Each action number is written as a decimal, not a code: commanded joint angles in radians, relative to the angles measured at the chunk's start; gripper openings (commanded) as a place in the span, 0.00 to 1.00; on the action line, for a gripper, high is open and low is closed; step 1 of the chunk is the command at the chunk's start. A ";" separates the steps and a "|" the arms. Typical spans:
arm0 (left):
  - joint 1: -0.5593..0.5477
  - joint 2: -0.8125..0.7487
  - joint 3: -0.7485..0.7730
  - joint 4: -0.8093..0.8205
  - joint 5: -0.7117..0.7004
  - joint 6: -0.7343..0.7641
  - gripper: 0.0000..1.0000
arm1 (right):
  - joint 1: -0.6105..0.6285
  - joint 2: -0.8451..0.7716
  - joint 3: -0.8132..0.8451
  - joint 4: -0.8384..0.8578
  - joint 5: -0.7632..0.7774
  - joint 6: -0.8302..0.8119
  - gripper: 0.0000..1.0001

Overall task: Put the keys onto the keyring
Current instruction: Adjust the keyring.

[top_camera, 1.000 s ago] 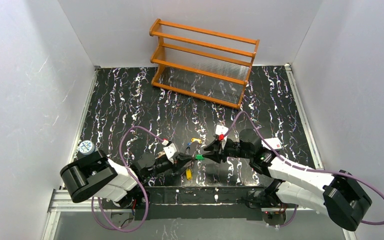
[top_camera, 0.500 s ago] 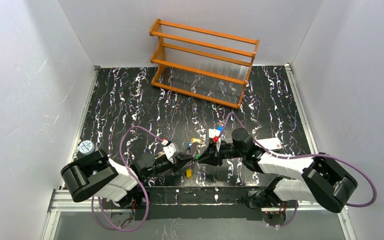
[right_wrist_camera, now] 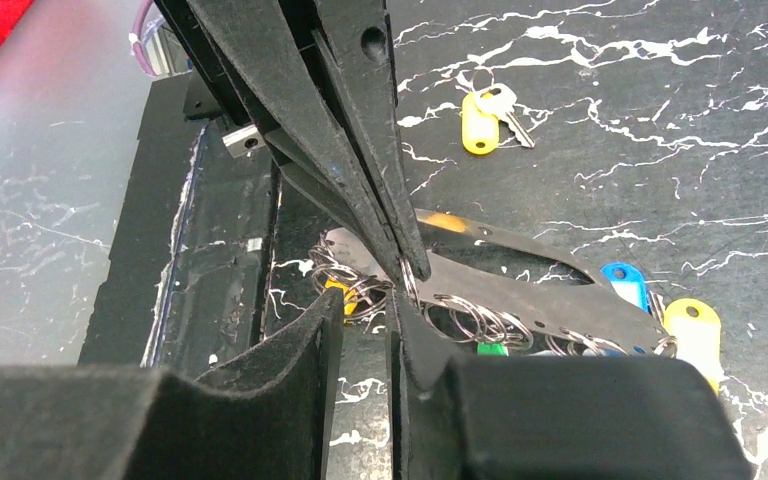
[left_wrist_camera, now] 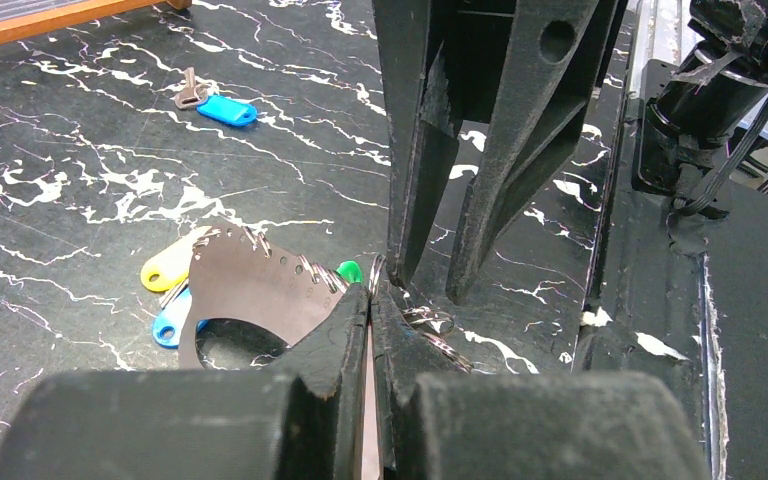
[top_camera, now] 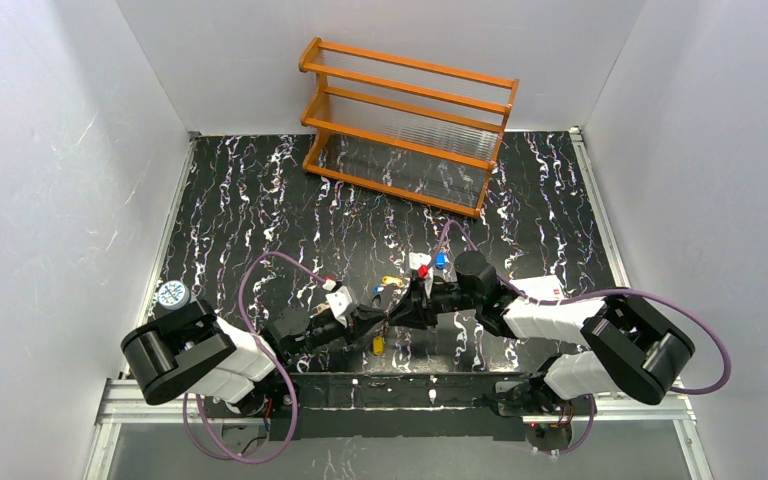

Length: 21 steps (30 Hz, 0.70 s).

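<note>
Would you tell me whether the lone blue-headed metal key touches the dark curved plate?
Apart: the left wrist view shows bare tabletop between the lone blue-headed key and the dark plate.

right gripper [top_camera: 401,307] shifted left, now tip to tip with left gripper [top_camera: 384,318], right arm folded inward, green key [left_wrist_camera: 349,270] hidden from above

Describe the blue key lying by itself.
Start at the orange wooden rack on the black marbled table. In front of it lies a metal key with a blue plastic head, alone; the other blue key sits beside a yellow one.
</note>
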 commanded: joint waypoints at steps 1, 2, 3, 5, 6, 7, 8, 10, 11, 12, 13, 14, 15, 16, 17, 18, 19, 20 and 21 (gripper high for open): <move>-0.006 -0.022 -0.006 0.050 0.020 0.005 0.00 | -0.002 0.016 0.044 0.077 -0.034 0.019 0.30; -0.006 -0.021 -0.006 0.050 0.021 0.005 0.00 | -0.002 0.017 0.045 0.076 -0.034 0.019 0.29; -0.006 -0.022 -0.005 0.050 0.021 0.005 0.00 | -0.002 0.016 0.045 0.073 -0.034 0.015 0.28; -0.006 -0.023 -0.006 0.050 0.021 0.005 0.00 | -0.002 0.010 0.045 0.057 -0.018 0.003 0.25; -0.006 -0.024 -0.006 0.050 0.020 0.005 0.00 | -0.002 0.005 0.045 0.044 -0.003 0.000 0.23; -0.006 -0.026 -0.006 0.050 0.019 0.005 0.00 | -0.003 -0.005 0.045 0.028 0.010 0.000 0.21; -0.006 -0.027 -0.006 0.050 0.018 0.005 0.00 | -0.002 -0.017 0.045 0.013 0.024 -0.001 0.20; -0.006 -0.031 -0.007 0.050 0.018 0.008 0.00 | -0.002 -0.047 0.036 -0.005 0.053 -0.022 0.20; -0.006 -0.034 -0.006 0.050 0.017 0.008 0.00 | -0.002 -0.072 0.029 -0.012 0.077 -0.031 0.21; -0.006 -0.036 -0.006 0.050 0.017 0.011 0.00 | -0.002 -0.085 0.022 -0.023 0.107 -0.037 0.22; -0.006 -0.039 -0.006 0.050 0.018 0.014 0.00 | -0.002 -0.114 0.013 -0.029 0.135 -0.041 0.23; -0.006 -0.043 -0.007 0.050 0.019 0.017 0.00 | -0.002 -0.132 0.004 -0.033 0.161 -0.046 0.25; -0.006 -0.045 -0.006 0.050 0.022 0.022 0.00 | -0.002 -0.151 -0.004 -0.039 0.182 -0.052 0.27; -0.006 -0.047 -0.007 0.050 0.025 0.028 0.00 | -0.002 -0.168 -0.012 -0.044 0.198 -0.059 0.28; -0.006 -0.050 -0.006 0.050 0.029 0.033 0.00 | -0.003 -0.177 -0.019 -0.045 0.196 -0.071 0.28; -0.006 -0.053 -0.007 0.050 0.034 0.039 0.00 | -0.004 -0.182 -0.020 -0.053 0.187 -0.086 0.28; -0.006 -0.055 -0.006 0.051 0.038 0.042 0.00 | -0.004 -0.181 -0.018 -0.063 0.174 -0.098 0.29; -0.006 -0.058 -0.006 0.051 0.041 0.045 0.00 | -0.004 -0.175 -0.014 -0.074 0.157 -0.111 0.30; -0.006 -0.061 -0.006 0.052 0.044 0.047 0.00 | -0.004 -0.164 -0.005 -0.083 0.138 -0.118 0.31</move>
